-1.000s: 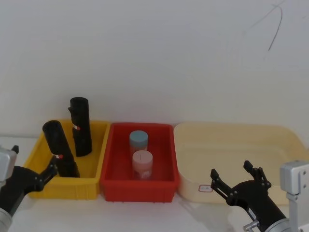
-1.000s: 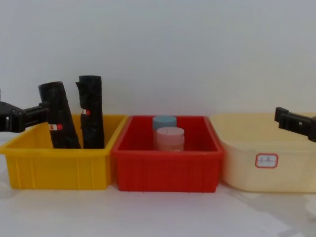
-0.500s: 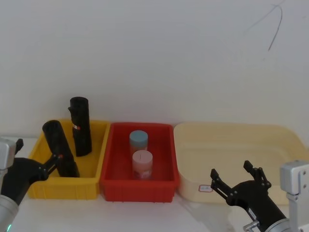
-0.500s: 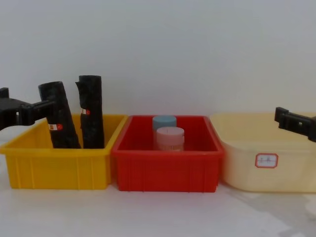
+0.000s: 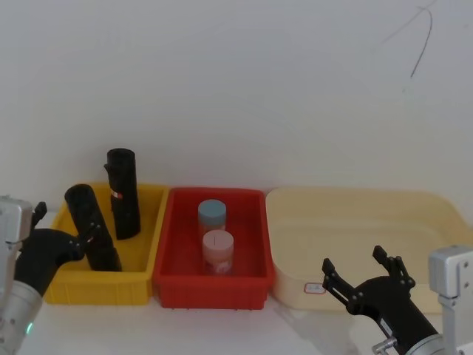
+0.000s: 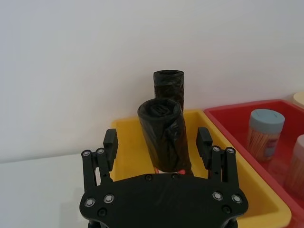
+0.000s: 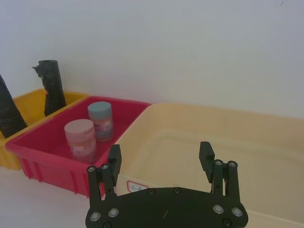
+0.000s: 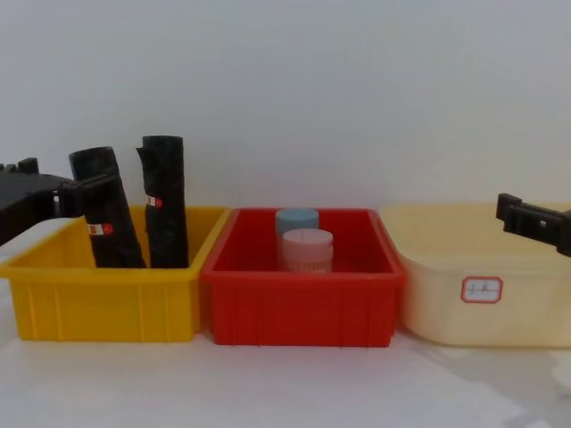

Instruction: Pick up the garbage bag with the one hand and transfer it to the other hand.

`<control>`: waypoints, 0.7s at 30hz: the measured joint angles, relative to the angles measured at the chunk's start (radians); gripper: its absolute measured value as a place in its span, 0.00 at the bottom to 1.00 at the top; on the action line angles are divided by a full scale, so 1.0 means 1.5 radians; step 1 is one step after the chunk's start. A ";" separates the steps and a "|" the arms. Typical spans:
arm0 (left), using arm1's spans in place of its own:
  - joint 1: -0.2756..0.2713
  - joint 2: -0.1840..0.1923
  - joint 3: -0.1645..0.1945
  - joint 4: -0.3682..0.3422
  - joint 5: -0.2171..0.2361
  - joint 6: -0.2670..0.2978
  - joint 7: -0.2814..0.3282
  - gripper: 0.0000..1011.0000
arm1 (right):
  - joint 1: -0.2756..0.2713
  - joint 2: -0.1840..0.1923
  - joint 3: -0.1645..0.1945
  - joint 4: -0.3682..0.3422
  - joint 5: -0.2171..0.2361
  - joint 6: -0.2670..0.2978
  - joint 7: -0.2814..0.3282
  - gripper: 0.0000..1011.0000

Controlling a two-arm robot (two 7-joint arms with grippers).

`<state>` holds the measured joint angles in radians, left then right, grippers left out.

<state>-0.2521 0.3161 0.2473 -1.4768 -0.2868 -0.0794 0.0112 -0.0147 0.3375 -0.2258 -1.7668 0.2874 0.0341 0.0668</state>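
The garbage bag (image 5: 90, 220) is a tight black roll with a small red-and-white label. It leans in the yellow bin (image 5: 103, 285) and is also in the chest view (image 8: 105, 218). My left gripper (image 5: 68, 225) is open at the bin's left side. In the left wrist view the garbage bag (image 6: 164, 130) stands between the spread fingers (image 6: 110, 142) with gaps on both sides. A second black roll (image 5: 123, 192) with a loose flap stands upright behind it. My right gripper (image 5: 353, 259) is open and empty, low in front of the cream tub (image 5: 355, 222).
A red bin (image 5: 211, 285) in the middle holds a blue-lidded jar (image 5: 211, 213) and a pink-lidded jar (image 5: 218, 248). The cream tub carries a small label on its front wall. A white wall stands close behind the bins.
My left gripper has moved level toward the leaning roll, so its fingers now flank the upper part. The rolls and my right gripper have not moved.
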 joint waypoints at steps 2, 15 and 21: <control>-0.011 -0.006 0.001 0.015 -0.001 -0.005 -0.005 0.99 | 0.000 0.000 0.000 0.000 0.000 0.000 0.000 0.99; -0.062 -0.035 0.005 0.091 -0.007 -0.024 -0.032 0.93 | 0.000 0.000 0.000 0.000 0.000 0.000 0.000 0.99; -0.074 -0.044 0.004 0.110 -0.011 -0.029 -0.042 0.76 | 0.000 0.000 0.000 0.000 0.000 0.000 0.000 0.99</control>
<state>-0.3631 0.2496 0.2532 -1.3116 -0.3034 -0.1228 -0.0519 -0.0146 0.3375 -0.2258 -1.7668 0.2874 0.0340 0.0668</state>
